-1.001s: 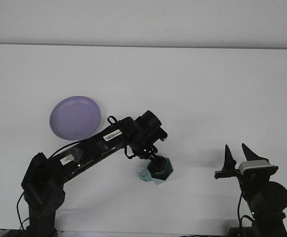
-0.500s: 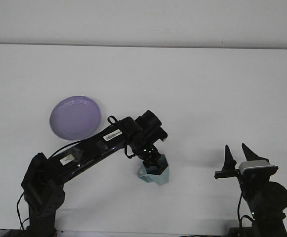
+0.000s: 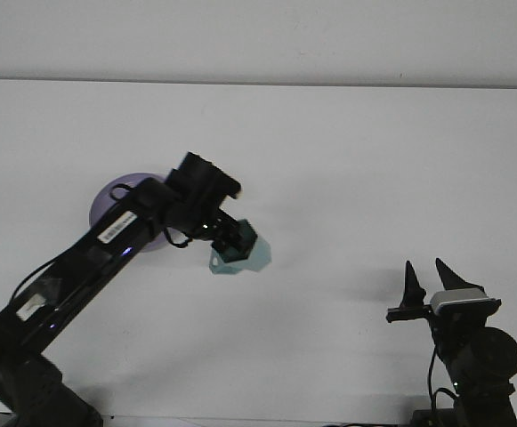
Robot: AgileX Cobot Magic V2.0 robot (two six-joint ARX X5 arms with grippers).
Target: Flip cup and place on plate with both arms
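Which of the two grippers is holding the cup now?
The left gripper, raised beside the purple plate, holds the teal cup; the right gripper stands open, empty.

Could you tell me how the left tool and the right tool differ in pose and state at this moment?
The left tool is shut on the cup, while the right tool is open and holds nothing. The left tool reaches out over the table beside the plate; the right tool sits near the table's front right corner. The left tool points down and to the right, the right tool points its fingers up. Both are black.
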